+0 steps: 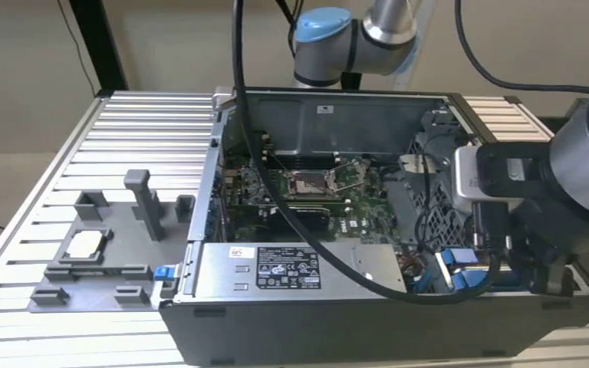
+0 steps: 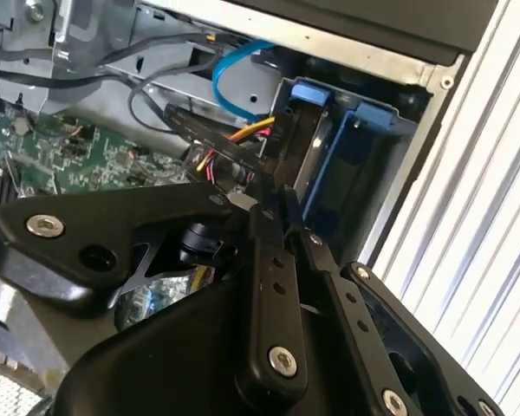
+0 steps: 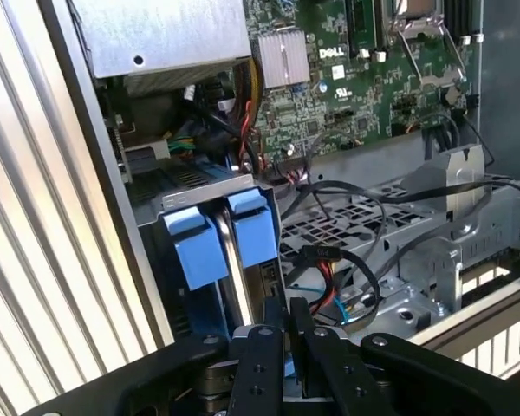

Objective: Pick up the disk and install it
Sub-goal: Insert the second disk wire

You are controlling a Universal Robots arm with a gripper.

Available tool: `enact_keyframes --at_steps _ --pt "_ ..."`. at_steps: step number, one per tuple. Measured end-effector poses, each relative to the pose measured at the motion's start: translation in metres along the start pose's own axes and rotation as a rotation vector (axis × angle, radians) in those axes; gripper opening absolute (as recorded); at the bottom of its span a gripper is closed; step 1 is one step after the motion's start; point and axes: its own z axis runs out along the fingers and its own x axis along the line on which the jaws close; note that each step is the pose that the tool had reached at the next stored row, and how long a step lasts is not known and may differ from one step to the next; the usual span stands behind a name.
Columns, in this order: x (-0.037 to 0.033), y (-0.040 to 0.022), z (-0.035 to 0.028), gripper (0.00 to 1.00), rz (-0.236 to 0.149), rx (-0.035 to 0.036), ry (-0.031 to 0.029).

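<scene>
The disk (image 3: 234,260) stands on edge in the drive bay at the front corner of the open computer case (image 1: 325,322), on the exterior view's right. I see its silver edge between two blue bracket tabs (image 3: 199,247); the label is hidden. The same blue bracket (image 2: 316,95) appears in the second wrist view. My gripper (image 3: 284,314) hovers just outside the bay, close to the blue tabs, and its two black fingers (image 2: 264,260) lie together, shut, with nothing visible between them. In the exterior view the arm's wrist (image 1: 509,184) hangs over that corner.
The green motherboard (image 1: 315,192) fills the case floor, and a grey box with a white label (image 1: 284,268) sits along its front. Loose black, blue and red cables (image 3: 329,269) lie beside the bay. A grey tray (image 1: 120,284) holding a small silver chip (image 1: 85,244) rests on the slatted table (image 1: 131,138).
</scene>
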Motion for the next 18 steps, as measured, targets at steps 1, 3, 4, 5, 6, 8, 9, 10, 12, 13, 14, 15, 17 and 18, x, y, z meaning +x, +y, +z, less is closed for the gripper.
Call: enact_keyframes --at_steps 1,3,4,5,6,8,9,10,12,13,14,15,17,18 --pt "-0.0002 0.002 0.0 0.0 -0.005 0.0075 0.0102" --pt "-0.0007 0.0061 -0.0003 0.0 -0.015 0.0216 0.0313" --pt "-0.0011 0.0081 -0.0002 0.0 -0.02 0.0292 0.0416" --pt "-0.0017 0.0103 -0.0001 0.0 -0.026 0.0375 0.0521" --pt "-0.0024 0.0123 0.0 0.0 -0.031 0.0458 0.0615" --pt "-0.0043 0.0163 0.0006 0.0 -0.041 0.0632 0.0786" --pt "-0.0055 0.0184 0.0011 0.0 -0.046 0.0724 0.086" --pt "-0.007 0.0203 0.0016 0.0 -0.051 0.0813 0.0921" --pt "-0.0109 0.0243 0.0031 0.0 -0.06 0.1006 0.1015" --pt "-0.013 0.0261 0.004 0.0 -0.064 0.1096 0.1042" --pt "-0.0155 0.0281 0.005 0.0 -0.068 0.1188 0.1054" --pt "-0.018 0.0302 0.0061 0.0 -0.071 0.1272 0.1051" --pt "-0.0223 0.0348 0.0083 0.0 -0.076 0.1432 0.1027" --pt "-0.0232 0.0371 0.0087 0.0 -0.079 0.1522 0.1033"
